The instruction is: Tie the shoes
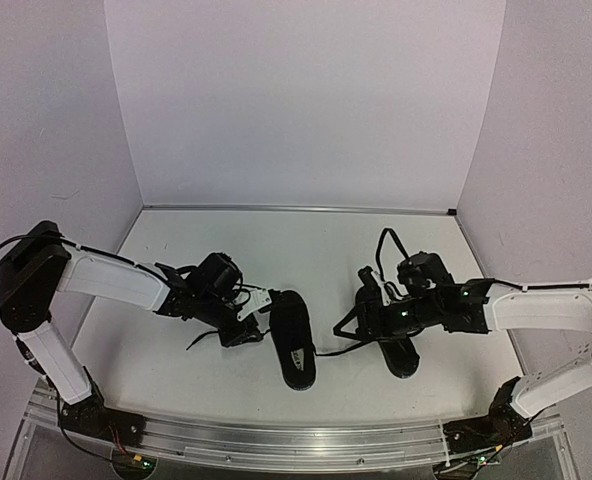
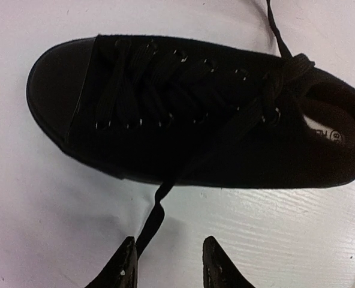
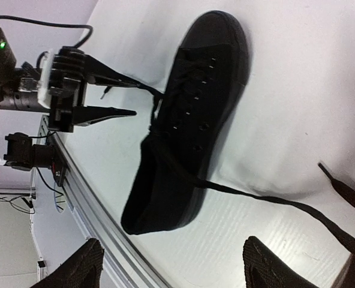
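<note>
Two black shoes lie on the white table. The left shoe (image 1: 294, 340) shows a white insole label and fills the left wrist view (image 2: 189, 114). It also shows in the right wrist view (image 3: 186, 120). My left gripper (image 1: 253, 325) (image 2: 168, 261) is open just left of this shoe. A thin black lace (image 2: 146, 225) runs from the shoe past its left fingertip (image 2: 128, 258). My right gripper (image 1: 364, 318) (image 3: 174, 264) is open wide and empty between the shoes. The right shoe (image 1: 403, 355) is partly hidden under it. Another lace (image 3: 285, 202) trails from the left shoe toward the right.
A metal rail (image 1: 276, 445) runs along the table's near edge, close to the left shoe's heel. White walls (image 1: 306, 100) enclose the table at the back and sides. A cable (image 1: 388, 240) loops above the right wrist.
</note>
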